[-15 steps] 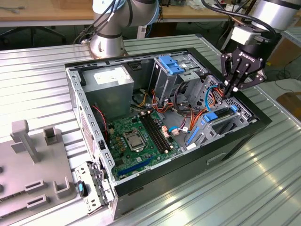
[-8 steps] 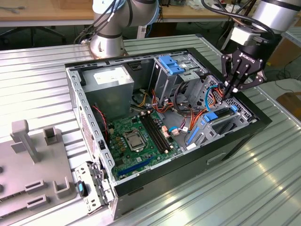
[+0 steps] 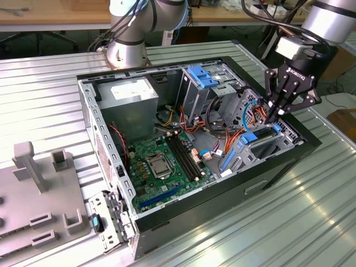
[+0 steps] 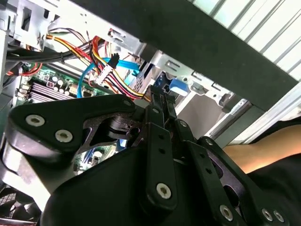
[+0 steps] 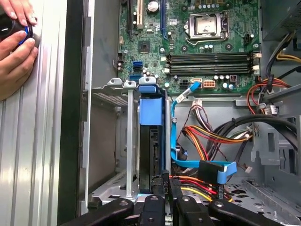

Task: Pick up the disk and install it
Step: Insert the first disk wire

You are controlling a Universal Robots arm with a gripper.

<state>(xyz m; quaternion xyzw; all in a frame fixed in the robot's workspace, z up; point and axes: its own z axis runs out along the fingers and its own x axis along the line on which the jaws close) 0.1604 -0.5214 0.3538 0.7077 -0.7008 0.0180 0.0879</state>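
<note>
From the exterior view I see my gripper lowered into the computer case at the exterior view's right, its fingertips drawn close together. The first wrist view gives me more: the disk, blue-railed, sits on edge in its metal bay. The narrow fingertips are at its end away from the motherboard. I cannot tell whether they pinch it. A person's hands rest on the table beside the case.

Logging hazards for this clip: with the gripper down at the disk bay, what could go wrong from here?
1. The blue cable and coloured wires lie right beside the disk and the gripper; they could snag.
2. A person's hands rest just outside the case; a sideways swing might hit them.
</note>
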